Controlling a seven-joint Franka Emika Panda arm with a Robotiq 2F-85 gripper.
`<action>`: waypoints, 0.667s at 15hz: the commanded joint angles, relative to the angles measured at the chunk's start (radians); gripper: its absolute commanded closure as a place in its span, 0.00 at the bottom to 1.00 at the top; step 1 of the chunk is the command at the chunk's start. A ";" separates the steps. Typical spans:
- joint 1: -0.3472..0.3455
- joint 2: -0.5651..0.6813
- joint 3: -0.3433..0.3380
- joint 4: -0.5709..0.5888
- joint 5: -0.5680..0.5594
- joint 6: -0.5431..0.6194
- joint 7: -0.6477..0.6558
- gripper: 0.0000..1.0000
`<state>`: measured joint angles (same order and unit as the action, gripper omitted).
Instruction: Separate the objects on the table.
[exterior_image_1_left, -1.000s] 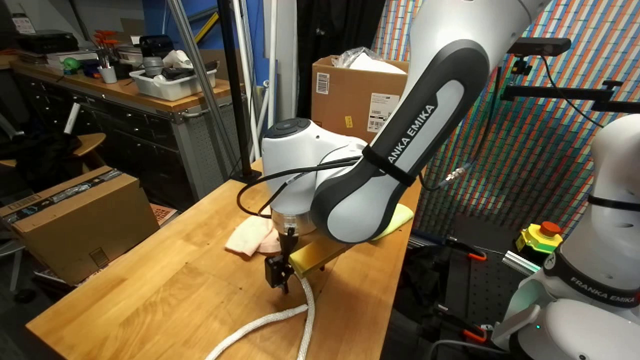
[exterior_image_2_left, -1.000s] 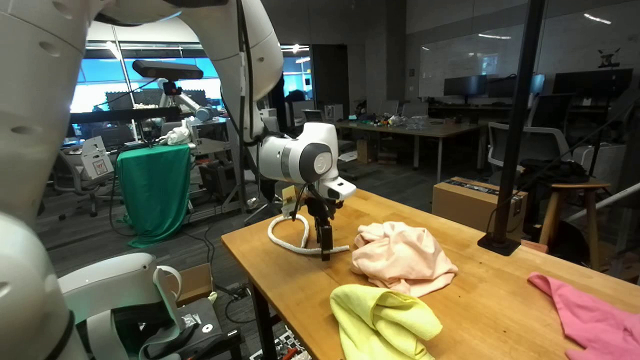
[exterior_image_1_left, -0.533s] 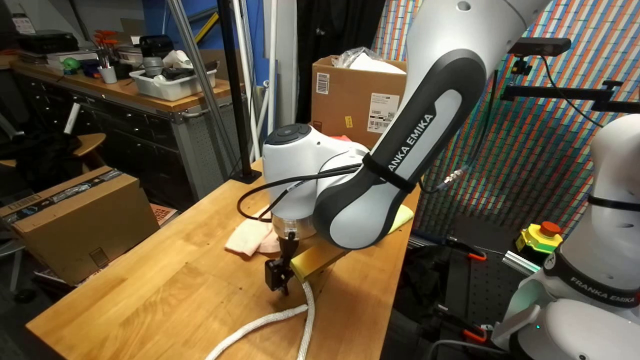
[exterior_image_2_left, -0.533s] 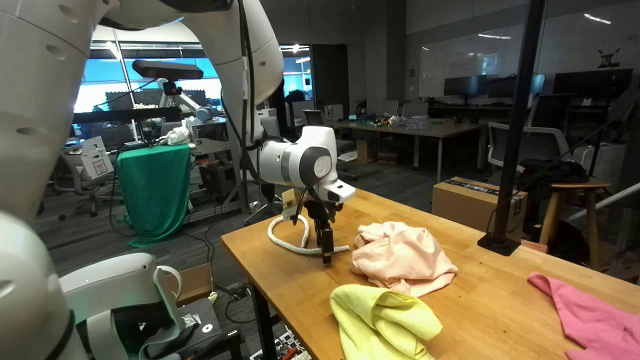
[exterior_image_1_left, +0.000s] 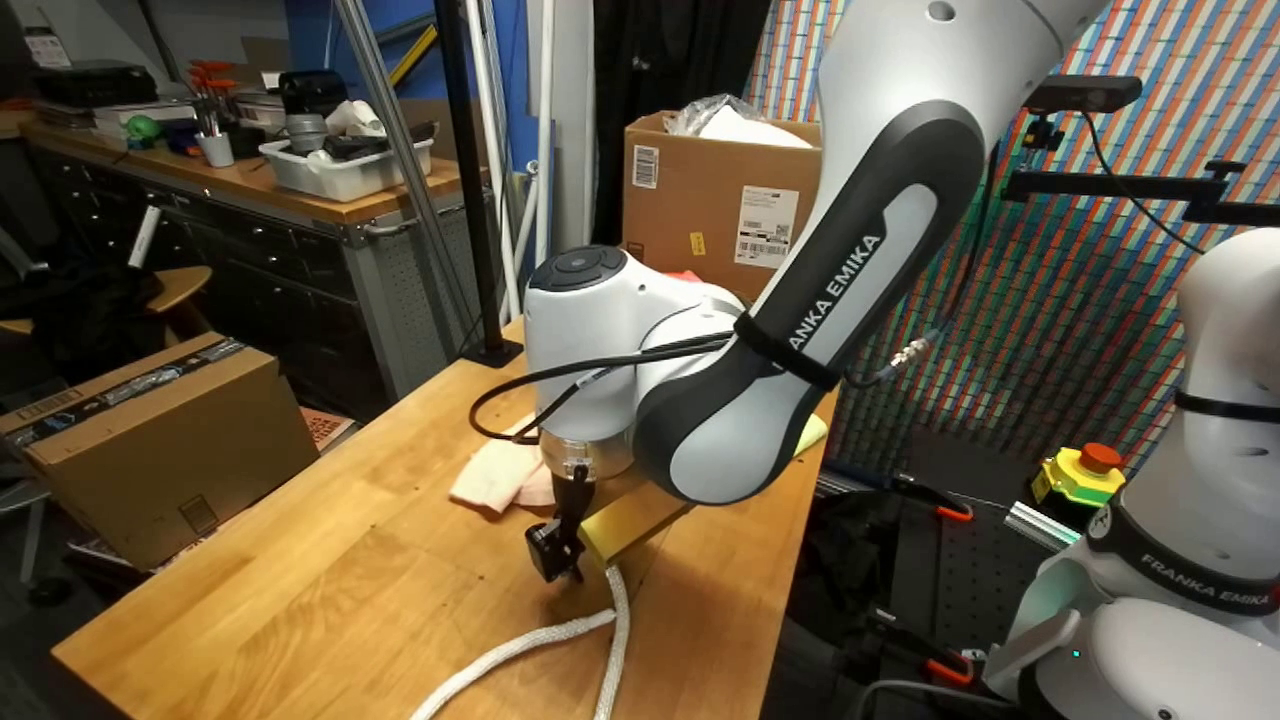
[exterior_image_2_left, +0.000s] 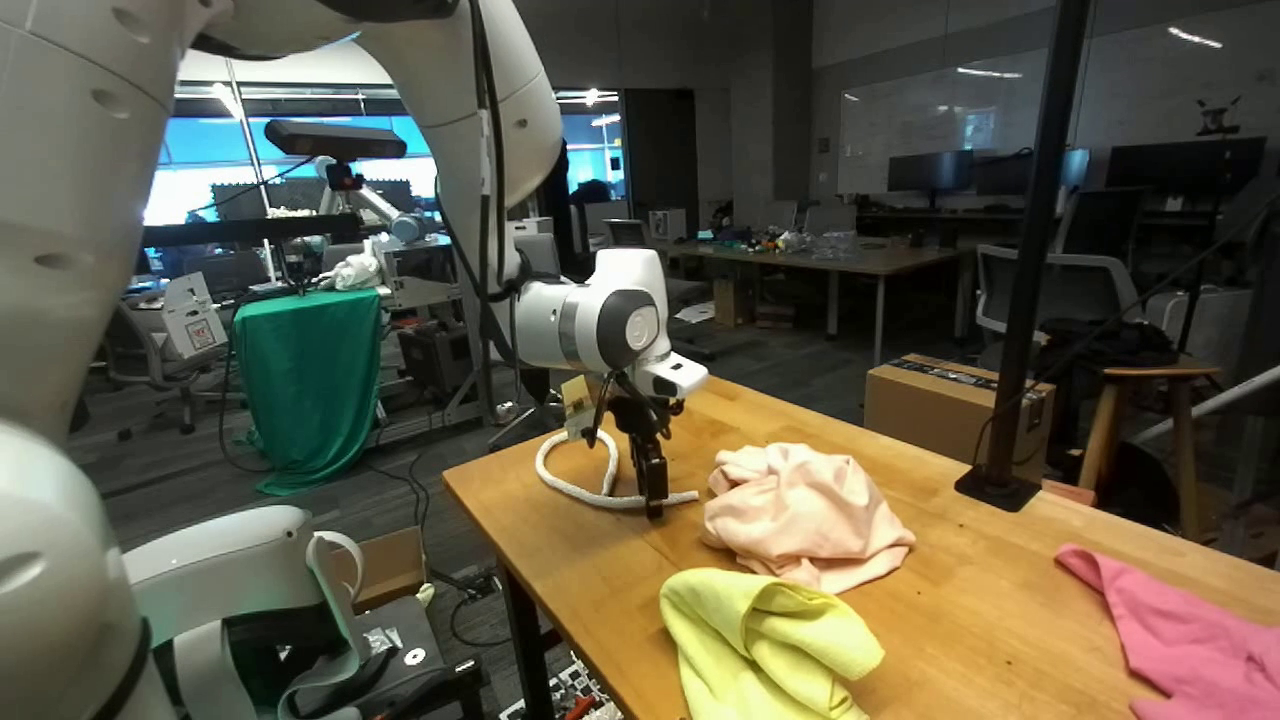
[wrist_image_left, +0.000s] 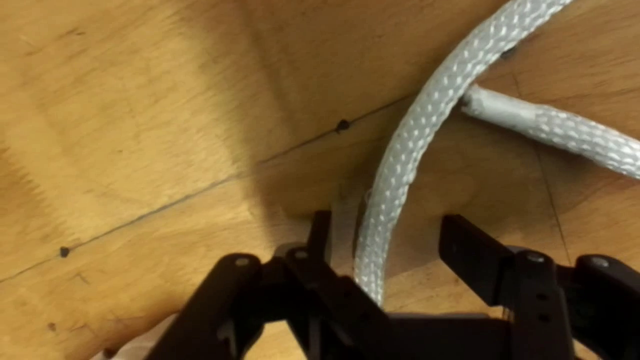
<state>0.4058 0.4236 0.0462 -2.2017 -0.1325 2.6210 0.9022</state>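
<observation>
One white cord (wrist_image_left: 398, 165): on the tabletop (exterior_image_1_left: 330, 590); in the wrist view a strand curves from between 1 and 2 o'clock down to 5, and a second strand enters from 3 o'clock, its tip meeting the first near 2 (abutting or tucked beneath, cannot be told).
Gripper (wrist_image_left: 386, 231): pointing down, its two fingers (wrist_image_left: 475, 260) spread astride the first strand, wood visible to either side of it.
Loop of the white cord: in an exterior view, at 10 o'clock from the gripper, a short length projecting toward 3.
Pale peach cloth (exterior_image_2_left: 800, 515): heaped at 3 o'clock from the gripper, near it.
Yellow-green cloth (exterior_image_2_left: 760, 640): folded over itself, at 6 o'clock from the pale peach cloth, just beside it; contact cannot be judged.
Pink cloth (exterior_image_2_left: 1190, 640): at 4 o'clock, well apart from the other cloths, cut by the view's edge.
Arm (exterior_image_1_left: 860, 250): extends from between 1 and 2 o'clock in an exterior view.
</observation>
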 joint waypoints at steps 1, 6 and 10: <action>0.026 -0.012 -0.030 -0.024 -0.047 0.043 0.045 0.70; 0.028 -0.022 -0.033 -0.022 -0.075 0.053 0.062 0.93; 0.032 -0.024 -0.036 -0.014 -0.096 0.046 0.059 0.90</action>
<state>0.4191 0.4100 0.0337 -2.2062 -0.1901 2.6416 0.9357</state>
